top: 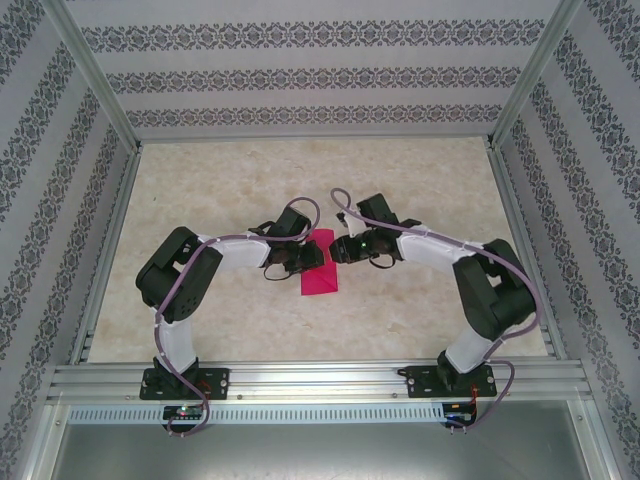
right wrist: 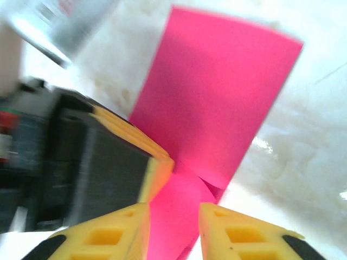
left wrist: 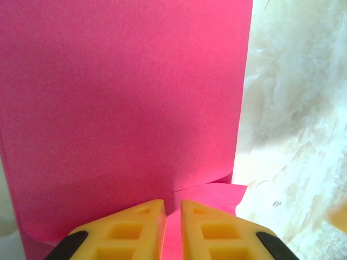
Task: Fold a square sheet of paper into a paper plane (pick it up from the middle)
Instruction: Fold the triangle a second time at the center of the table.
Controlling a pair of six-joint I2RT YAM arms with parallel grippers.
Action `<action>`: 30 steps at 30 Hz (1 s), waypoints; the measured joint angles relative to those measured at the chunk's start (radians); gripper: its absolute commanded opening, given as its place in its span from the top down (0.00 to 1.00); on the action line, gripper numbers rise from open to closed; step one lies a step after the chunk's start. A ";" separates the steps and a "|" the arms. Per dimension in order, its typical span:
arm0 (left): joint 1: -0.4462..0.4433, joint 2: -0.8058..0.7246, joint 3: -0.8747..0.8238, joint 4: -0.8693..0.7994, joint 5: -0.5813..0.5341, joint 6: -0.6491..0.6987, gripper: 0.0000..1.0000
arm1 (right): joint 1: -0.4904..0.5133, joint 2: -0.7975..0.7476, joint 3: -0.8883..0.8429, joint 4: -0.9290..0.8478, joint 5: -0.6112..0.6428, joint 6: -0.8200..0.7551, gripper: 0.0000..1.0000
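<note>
The square sheet of paper is bright magenta and lies bent over on itself at the middle of the table. In the left wrist view one part of the sheet lies folded over a flat lower layer. My left gripper is partly open at the sheet's edge, its yellow fingers nearly together. The right wrist view shows those left fingers resting at the paper. My right gripper stands open, with paper lying in the wide gap between its fingers. A paper plane is out of view.
The marbled beige tabletop is ringed by an aluminium frame and patterned walls. Both arms bend inward and meet at the centre. There is free surface behind and to either side of the paper.
</note>
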 measured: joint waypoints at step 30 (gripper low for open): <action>0.000 0.000 0.000 0.000 0.012 0.048 0.81 | 0.079 0.085 -0.116 0.087 -0.173 0.358 0.87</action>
